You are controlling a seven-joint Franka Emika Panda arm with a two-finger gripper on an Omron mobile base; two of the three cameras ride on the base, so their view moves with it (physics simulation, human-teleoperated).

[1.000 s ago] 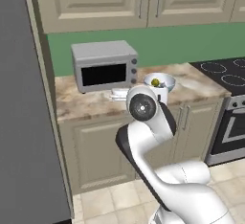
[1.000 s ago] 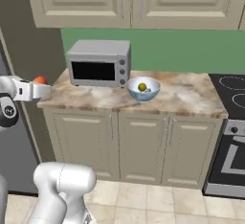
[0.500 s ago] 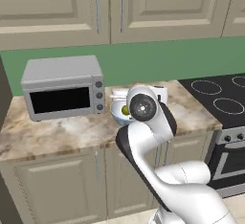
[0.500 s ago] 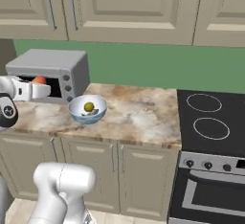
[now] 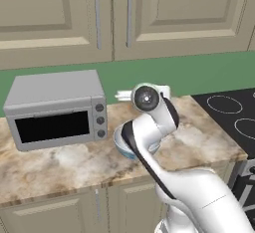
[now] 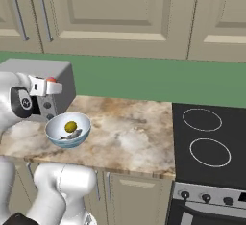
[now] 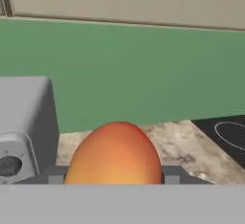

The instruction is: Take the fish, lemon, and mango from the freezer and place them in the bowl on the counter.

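Grasping the mango (image 7: 115, 153), the gripper (image 6: 48, 87) hangs level above the bowl (image 6: 54, 136), beside the microwave (image 5: 55, 108).

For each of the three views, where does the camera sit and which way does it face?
Left base view: behind the arm's left, facing the microwave and counter; the arm rises lower right.
Right base view: behind its right, facing the bowl holding lemon and fish; arm at left.
Hand view: on the hand, along the gripper clasping the mango.
All share the microwave and counter.

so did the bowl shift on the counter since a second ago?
No. The bowl sits just right of the microwave as before; the camera moved, not the bowl.
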